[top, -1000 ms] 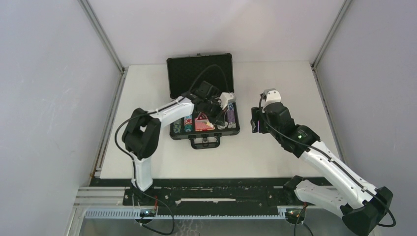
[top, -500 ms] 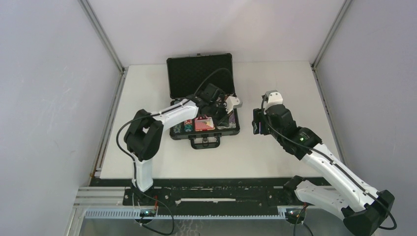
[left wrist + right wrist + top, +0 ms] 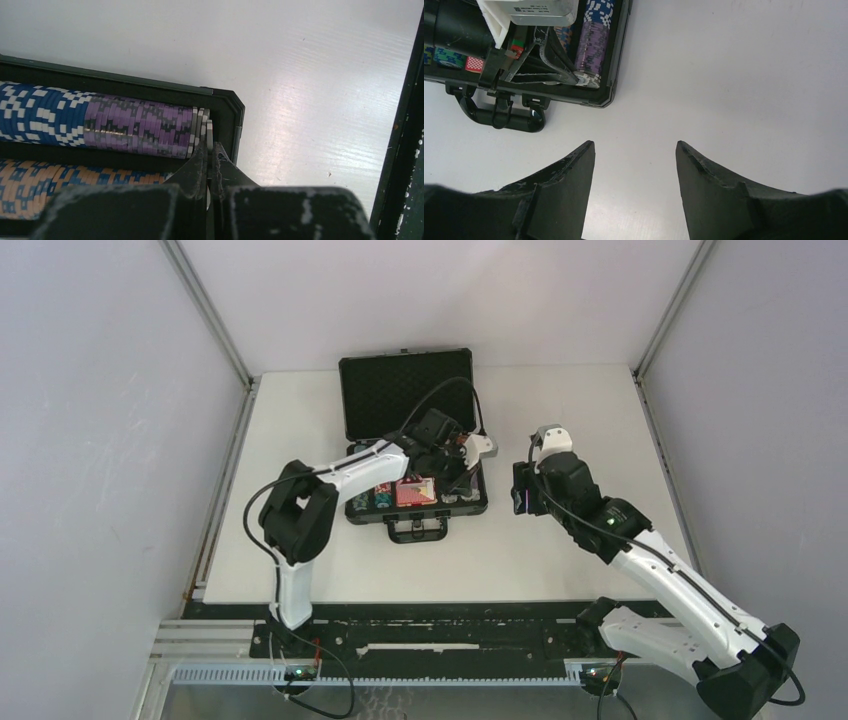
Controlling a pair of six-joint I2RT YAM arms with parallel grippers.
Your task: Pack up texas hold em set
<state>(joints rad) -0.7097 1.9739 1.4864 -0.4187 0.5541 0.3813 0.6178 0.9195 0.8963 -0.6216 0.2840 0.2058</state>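
The black briefcase (image 3: 405, 390) lies open mid-table with its lid up. Rows of poker chips fill it: a purple stretch (image 3: 140, 127), a blue stretch (image 3: 40, 115) and orange ones (image 3: 75, 182). A red card deck (image 3: 413, 492) lies in the middle. My left gripper (image 3: 210, 150) reaches down into the case's right end. It is shut and empty, its tips at a thin grey-white chip (image 3: 209, 131) standing at the end of the purple row, beside the case wall (image 3: 225, 97). To the right of the case, my right gripper (image 3: 635, 145) hangs open above bare table with nothing between its fingers.
The case's handle (image 3: 499, 117) sticks out toward the arms at the near edge. White table surrounds the case (image 3: 619, 65), with metal corner posts (image 3: 205, 310) and grey walls on both sides. My right arm (image 3: 660, 570) stretches across the near right of the table.
My left gripper has moved a little right, staying at the case's right end at the purple row. The right gripper has shifted only slightly and stays open.
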